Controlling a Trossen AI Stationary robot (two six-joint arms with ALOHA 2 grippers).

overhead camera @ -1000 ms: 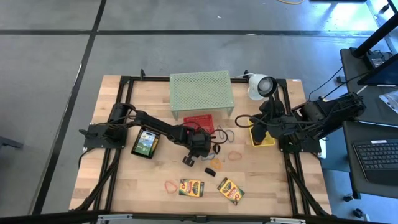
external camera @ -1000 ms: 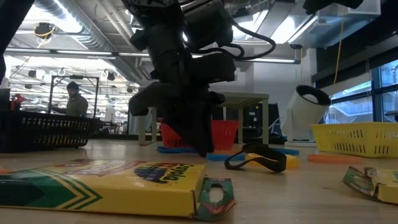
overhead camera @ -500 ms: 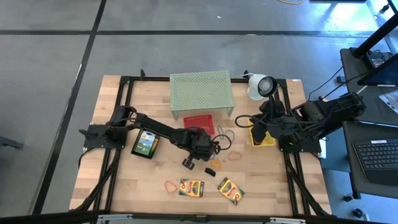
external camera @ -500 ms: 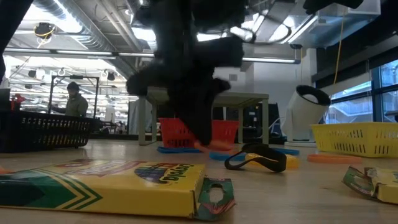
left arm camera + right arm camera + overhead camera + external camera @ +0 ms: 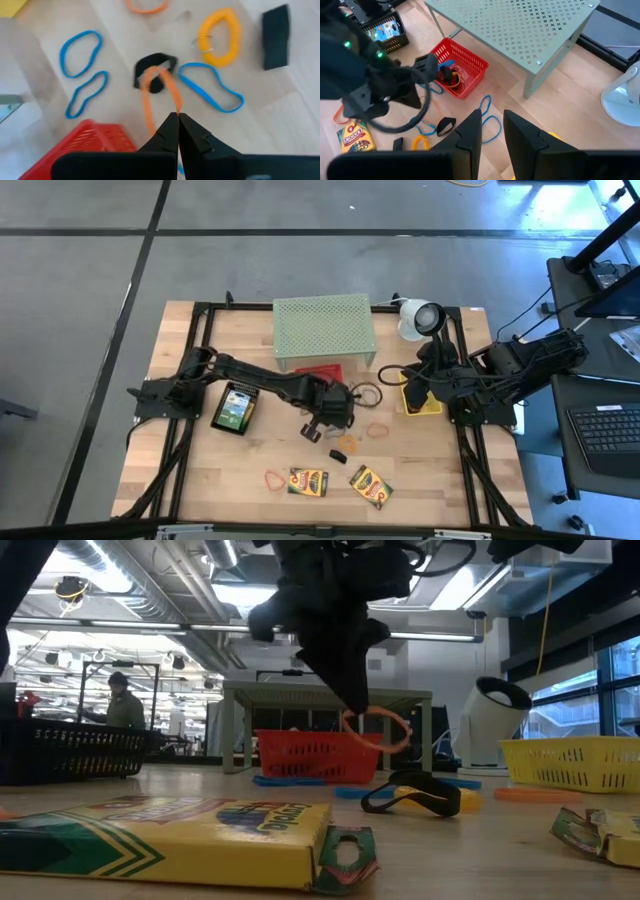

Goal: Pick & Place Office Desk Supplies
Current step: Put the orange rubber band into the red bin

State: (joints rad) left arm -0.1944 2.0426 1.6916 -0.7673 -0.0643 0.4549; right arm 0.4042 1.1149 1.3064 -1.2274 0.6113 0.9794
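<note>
Midair above the counter (image 5: 200,465), the left gripper (image 5: 178,119) clamped an orange rubber band (image 5: 378,726), dangling just beside the red basket (image 5: 312,757). Meanwhile the right gripper (image 5: 492,120), fingers apart and empty, waited near the yellow basket (image 5: 420,402).

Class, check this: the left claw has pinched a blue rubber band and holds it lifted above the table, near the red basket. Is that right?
Not quite. The band in the left claw is orange, not blue; the left wrist view shows it, and the low view too. The rest holds: it is pinched, lifted above the table, near the red basket.
</note>
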